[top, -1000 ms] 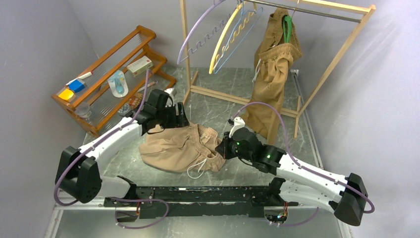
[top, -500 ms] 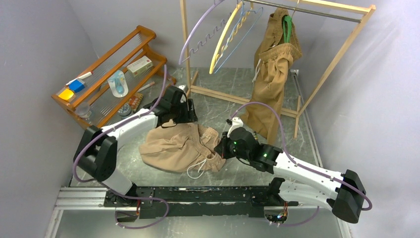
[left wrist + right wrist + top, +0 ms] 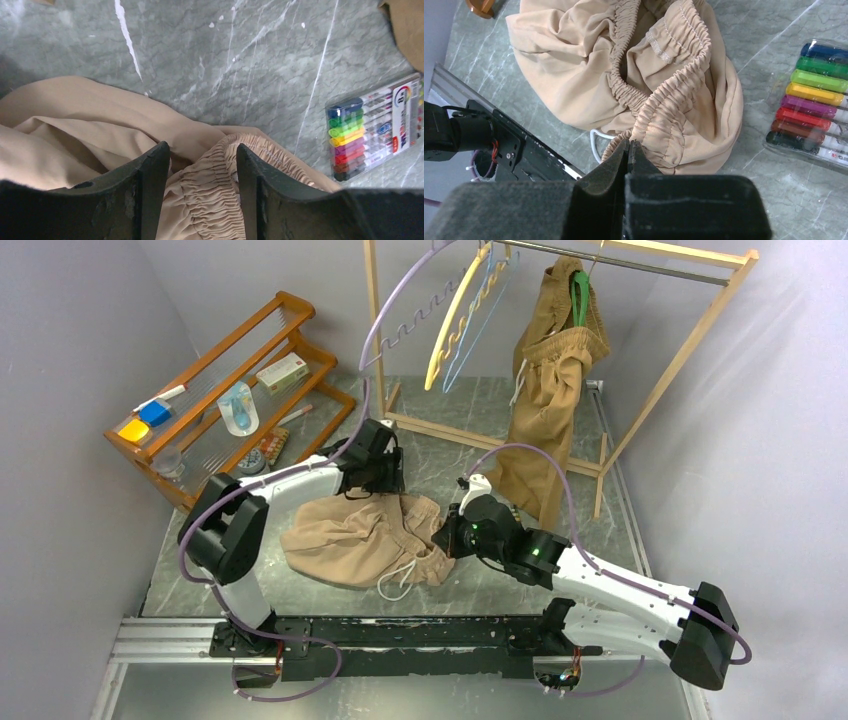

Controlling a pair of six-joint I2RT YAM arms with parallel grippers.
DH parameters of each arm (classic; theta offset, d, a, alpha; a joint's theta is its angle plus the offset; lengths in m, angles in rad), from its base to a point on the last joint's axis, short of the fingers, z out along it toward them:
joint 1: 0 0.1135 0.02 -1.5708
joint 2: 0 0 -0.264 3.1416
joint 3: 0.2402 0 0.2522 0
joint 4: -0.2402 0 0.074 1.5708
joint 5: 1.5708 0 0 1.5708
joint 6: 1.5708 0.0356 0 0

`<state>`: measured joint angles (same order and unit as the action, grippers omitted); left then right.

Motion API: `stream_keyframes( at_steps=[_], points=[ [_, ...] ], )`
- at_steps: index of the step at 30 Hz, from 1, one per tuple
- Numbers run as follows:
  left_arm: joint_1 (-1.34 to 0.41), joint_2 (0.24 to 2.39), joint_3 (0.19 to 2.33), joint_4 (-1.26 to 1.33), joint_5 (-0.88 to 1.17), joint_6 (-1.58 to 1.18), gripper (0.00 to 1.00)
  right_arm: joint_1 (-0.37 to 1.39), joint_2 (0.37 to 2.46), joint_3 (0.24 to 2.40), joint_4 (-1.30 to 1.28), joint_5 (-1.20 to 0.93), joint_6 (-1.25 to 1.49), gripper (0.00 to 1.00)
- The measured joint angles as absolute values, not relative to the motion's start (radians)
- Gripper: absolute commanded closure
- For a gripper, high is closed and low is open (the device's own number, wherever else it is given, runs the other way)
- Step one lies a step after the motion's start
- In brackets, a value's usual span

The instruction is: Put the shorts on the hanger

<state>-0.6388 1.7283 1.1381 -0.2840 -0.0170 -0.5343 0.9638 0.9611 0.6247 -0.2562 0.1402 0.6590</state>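
Note:
The light tan shorts (image 3: pixel 355 540) lie crumpled on the marble table between my arms. Their gathered waistband (image 3: pixel 664 75) faces up and the white drawstring (image 3: pixel 397 582) loops out at the near side. My left gripper (image 3: pixel 385 483) is open at the shorts' far edge, its fingers astride a fold of the waistband (image 3: pixel 215 195). My right gripper (image 3: pixel 628 146) is shut on the near edge of the waistband at the shorts' right side (image 3: pixel 446 537). The thin light-blue hanger (image 3: pixel 478 320) hangs on the wooden rack's rail, beside a yellow one.
A lilac hanger (image 3: pixel 400 315) and a yellow hanger (image 3: pixel 452 325) hang on the wooden rack (image 3: pixel 670 375). Darker brown shorts (image 3: pixel 545 400) hang there on a green hanger. A pack of coloured markers (image 3: pixel 819 102) lies right of the shorts. A wooden shelf (image 3: pixel 225 390) stands at the far left.
My left arm has come down and slightly right, to the waistband at the shorts' far edge. My right gripper has stayed almost still, shut on the waistband.

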Motion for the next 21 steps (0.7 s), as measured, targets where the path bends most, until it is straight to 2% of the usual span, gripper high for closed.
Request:
stream_keyframes(
  at_steps=[8,11,13,15,21],
  points=[
    [-0.681,1.778,1.159,-0.314,-0.056,-0.51,0.49,0.964,0.976,0.625,-0.255,0.144,0.659,1.0],
    [-0.686,1.777,1.159,-0.326,-0.077,-0.508,0.63,0.964,0.982,0.625,-0.256,0.147,0.659,1.0],
    [-0.687,1.776,1.158,-0.334,-0.094,-0.506,0.82,0.964,0.982,0.627,-0.258,0.15,0.659,1.0],
    [-0.688,1.772,1.158,-0.347,-0.11,-0.504,0.92,0.964,0.982,0.63,-0.26,0.162,0.659,1.0],
    [-0.696,1.671,1.141,-0.405,-0.166,-0.505,0.93,0.964,0.979,0.644,-0.282,0.22,0.673,1.0]
  ],
)
